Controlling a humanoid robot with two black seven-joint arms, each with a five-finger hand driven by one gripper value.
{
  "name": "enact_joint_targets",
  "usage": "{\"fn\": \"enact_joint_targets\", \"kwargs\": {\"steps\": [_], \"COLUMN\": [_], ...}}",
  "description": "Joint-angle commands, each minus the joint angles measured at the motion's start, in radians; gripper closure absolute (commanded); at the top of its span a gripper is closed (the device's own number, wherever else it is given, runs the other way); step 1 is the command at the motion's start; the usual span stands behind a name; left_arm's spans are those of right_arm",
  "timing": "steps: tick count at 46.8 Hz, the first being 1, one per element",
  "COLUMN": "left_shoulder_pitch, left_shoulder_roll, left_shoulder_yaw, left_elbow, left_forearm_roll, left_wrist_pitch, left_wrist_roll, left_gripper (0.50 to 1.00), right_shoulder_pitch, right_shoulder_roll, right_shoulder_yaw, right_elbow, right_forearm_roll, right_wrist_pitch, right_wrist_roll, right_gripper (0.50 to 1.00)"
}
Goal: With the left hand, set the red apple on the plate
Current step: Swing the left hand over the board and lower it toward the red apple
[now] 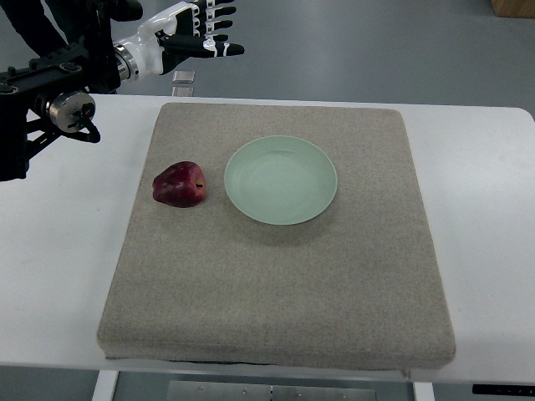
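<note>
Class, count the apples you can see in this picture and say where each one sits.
1: the red apple lies on the grey mat, just left of the empty green plate. Nothing seems hidden.

The left arm (50, 92) runs off the left edge in the upper left of the frame, and the top edge clips the upper fingers of the left hand (196, 38). A brown object (513, 7) in the upper right corner is cut off — too little shows to tell what it is. The table (58, 276) runs past the left and right edges.
</note>
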Motion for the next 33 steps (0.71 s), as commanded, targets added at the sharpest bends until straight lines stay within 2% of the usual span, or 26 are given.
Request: {"fn": "enact_joint_targets", "kwargs": {"steps": [1, 16, 29, 33], "left_shoulder_pitch": [-0.028, -0.081, -0.069, -0.069], "left_shoulder_roll": [0.033, 0.144, 0.196, 0.210], "left_shoulder_yaw": [0.049, 0.132, 0.134, 0.134], "left_elbow": [-0.065, -0.211, -0.219, -0.219], "left_forearm_roll": [0.015, 0.394, 0.732, 0.807], "left_wrist_pitch": [0.000, 0.007, -0.020, -0.051], "left_wrist_roll": [0.002, 0.002, -0.002, -0.007], "left_gripper": [0.514, 0.514, 0.514, 0.514], "right_shoulder_pitch": [0.000, 0.000, 0.000, 0.000], "right_shoulder_roll": [0.000, 0.000, 0.000, 0.000], "right_shoulder_yaw": [0.000, 0.000, 0.000, 0.000], "right_elbow": [0.000, 0.000, 0.000, 0.000], "right_forearm_roll": [0.000, 0.000, 0.000, 0.000], "right_wrist_pitch": [-0.001, 0.000, -0.001, 0.000], "right_wrist_roll": [0.000, 0.000, 0.000, 0.000], "right_gripper": [0.570, 0.570, 0.568, 0.568]}}
